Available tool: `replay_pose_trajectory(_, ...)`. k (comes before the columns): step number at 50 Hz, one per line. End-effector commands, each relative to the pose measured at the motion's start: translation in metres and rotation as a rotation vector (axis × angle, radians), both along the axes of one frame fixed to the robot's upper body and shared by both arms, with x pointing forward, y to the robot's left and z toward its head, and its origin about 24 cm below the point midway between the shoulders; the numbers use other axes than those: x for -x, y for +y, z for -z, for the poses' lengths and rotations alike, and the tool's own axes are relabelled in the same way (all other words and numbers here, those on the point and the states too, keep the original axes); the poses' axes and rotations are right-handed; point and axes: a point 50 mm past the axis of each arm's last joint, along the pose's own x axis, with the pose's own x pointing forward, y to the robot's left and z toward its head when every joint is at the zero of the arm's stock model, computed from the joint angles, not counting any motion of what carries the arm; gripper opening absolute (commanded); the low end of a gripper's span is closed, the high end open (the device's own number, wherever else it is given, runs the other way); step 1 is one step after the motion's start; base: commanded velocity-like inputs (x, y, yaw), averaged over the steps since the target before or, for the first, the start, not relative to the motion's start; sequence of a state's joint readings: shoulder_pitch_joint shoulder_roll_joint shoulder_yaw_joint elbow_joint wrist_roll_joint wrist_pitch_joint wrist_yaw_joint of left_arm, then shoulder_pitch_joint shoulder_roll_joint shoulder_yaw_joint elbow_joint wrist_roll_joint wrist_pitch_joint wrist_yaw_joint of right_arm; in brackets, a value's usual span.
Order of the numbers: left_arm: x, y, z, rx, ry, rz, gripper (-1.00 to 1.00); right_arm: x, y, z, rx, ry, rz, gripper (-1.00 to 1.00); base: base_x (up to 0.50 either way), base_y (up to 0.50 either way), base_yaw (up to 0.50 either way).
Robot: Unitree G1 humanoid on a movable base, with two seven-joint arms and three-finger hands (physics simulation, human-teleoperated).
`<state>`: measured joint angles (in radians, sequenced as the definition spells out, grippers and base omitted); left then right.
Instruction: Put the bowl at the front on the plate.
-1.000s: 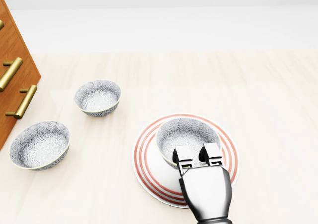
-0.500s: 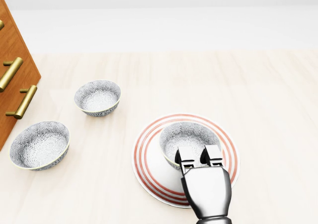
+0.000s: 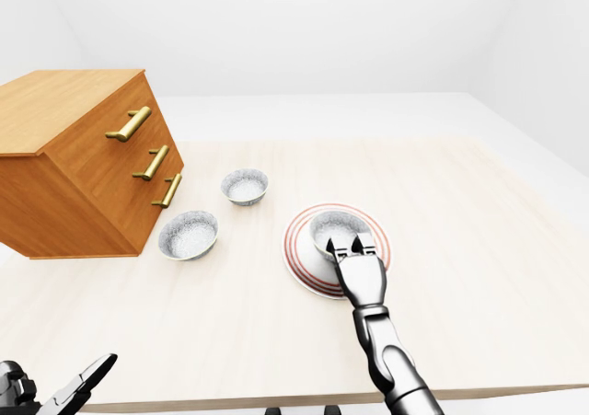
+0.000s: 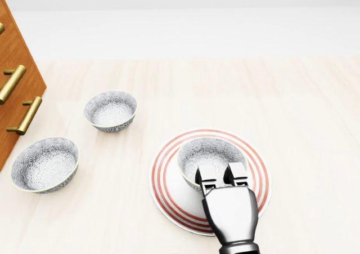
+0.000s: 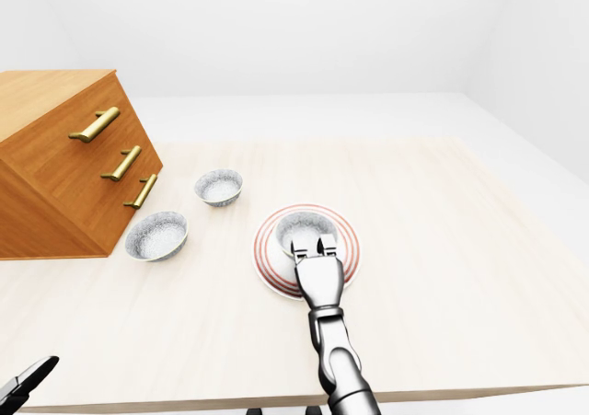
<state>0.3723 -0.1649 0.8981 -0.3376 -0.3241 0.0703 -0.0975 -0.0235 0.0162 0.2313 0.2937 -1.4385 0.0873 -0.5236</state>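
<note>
A grey patterned bowl [image 4: 211, 152] sits inside the white plate with red rings [image 4: 166, 200], in the lower middle of the head view. My right hand [image 4: 222, 178] reaches in from the bottom edge and is shut on the bowl's near rim, with two fingertips [image 4: 206, 174] hooked over the rim. The palm hides the near part of the bowl and part of the plate. My left hand [image 3: 64, 392] hangs low at the bottom left of the left-eye view, off the table, with its fingers spread and nothing in them.
Two more patterned bowls stand left of the plate, one [image 4: 111, 110] higher up and one [image 4: 45, 164] lower near the wooden drawer chest [image 3: 74, 157] with brass handles. The pale wooden table [image 3: 479, 249] ends just below my forearm.
The bowl and my right hand have shifted a little to the left on the plate since half a second ago. The other bowls and the camera have not moved.
</note>
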Motion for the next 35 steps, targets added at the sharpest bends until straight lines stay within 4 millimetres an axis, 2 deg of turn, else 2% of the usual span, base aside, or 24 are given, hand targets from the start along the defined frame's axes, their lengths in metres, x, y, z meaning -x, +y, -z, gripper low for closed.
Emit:
replay_pose_trajectory(1,0.0,0.0,0.0,0.0,0.0,0.0,1.0,-0.004,0.001,-0.003,0.013,-0.016,-0.005,-1.0,0.0,0.0,0.0)
replay_pose_trajectory(8,0.001,0.0,-0.002,0.0,0.0,0.001,1.0,-0.005,-0.001,0.0,-0.008,0.003,0.009,-1.0,0.0,0.0,0.0)
replay_pose_trajectory(10,0.001,0.0,-0.002,0.0,-0.001,0.001,1.0,-0.005,-0.001,0.0,-0.012,0.004,0.011,-0.34,0.0,0.0,0.0)
replay_pose_trajectory(11,0.001,0.0,-0.003,-0.001,-0.002,0.0,1.0,-0.005,-0.001,0.0,-0.013,0.003,0.011,0.79,0.0,0.0,0.0)
replay_pose_trajectory(12,0.002,0.0,-0.004,-0.004,-0.003,0.0,1.0,-0.005,-0.001,-0.001,-0.014,0.001,0.011,1.0,0.0,0.0,0.0)
replay_pose_trajectory(24,0.001,0.0,-0.002,0.001,-0.002,0.001,1.0,-0.005,-0.001,-0.004,-0.016,-0.011,0.007,1.0,0.0,0.0,0.0)
replay_pose_trajectory(30,-0.001,0.0,0.001,0.001,-0.003,0.002,1.0,-0.005,-0.001,-0.01,-0.008,-0.043,0.004,1.0,0.0,0.0,0.0)
replay_pose_trajectory(35,0.001,0.0,-0.001,0.001,-0.004,0.002,1.0,-0.001,0.003,-0.025,0.014,-0.114,-0.015,1.0,0.0,0.0,0.0)
